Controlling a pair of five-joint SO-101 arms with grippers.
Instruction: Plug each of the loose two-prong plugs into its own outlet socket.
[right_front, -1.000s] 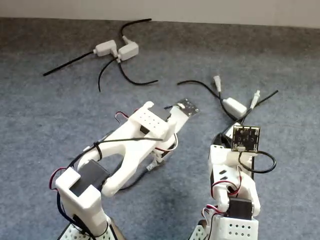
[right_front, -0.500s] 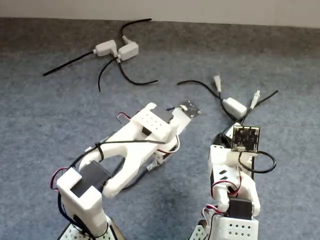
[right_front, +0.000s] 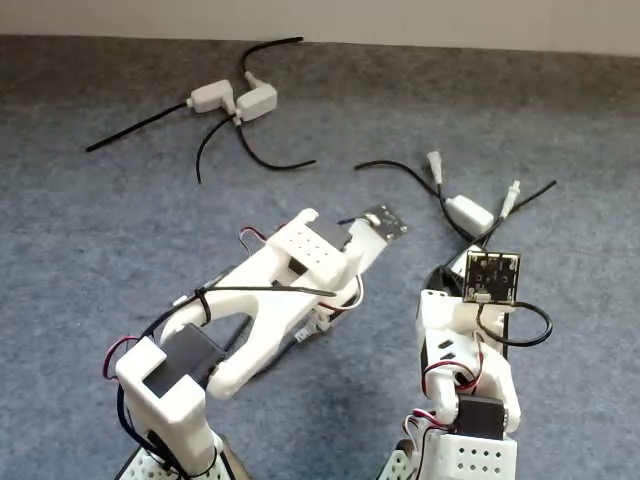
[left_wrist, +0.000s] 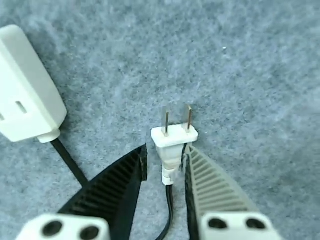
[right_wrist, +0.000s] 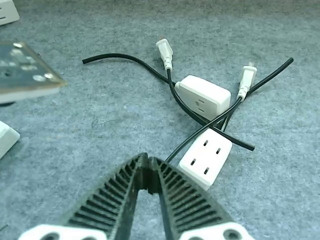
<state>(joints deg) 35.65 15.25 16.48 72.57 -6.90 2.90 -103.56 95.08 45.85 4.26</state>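
The left arm has been shifted nearer the two-prong plug. The two-prong plug (left_wrist: 175, 136) lies between the left end effector's part-open fingers, not yet gripped, beside an outlet socket, uninserted. The right end effector (right_wrist: 148, 176) is closed, empty.

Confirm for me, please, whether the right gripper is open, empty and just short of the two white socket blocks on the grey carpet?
Not quite: the right gripper is shut, not open, with its fingers pressed together, as the right wrist view shows. The rest holds: it is empty and just short of the two white socket blocks on the grey carpet.
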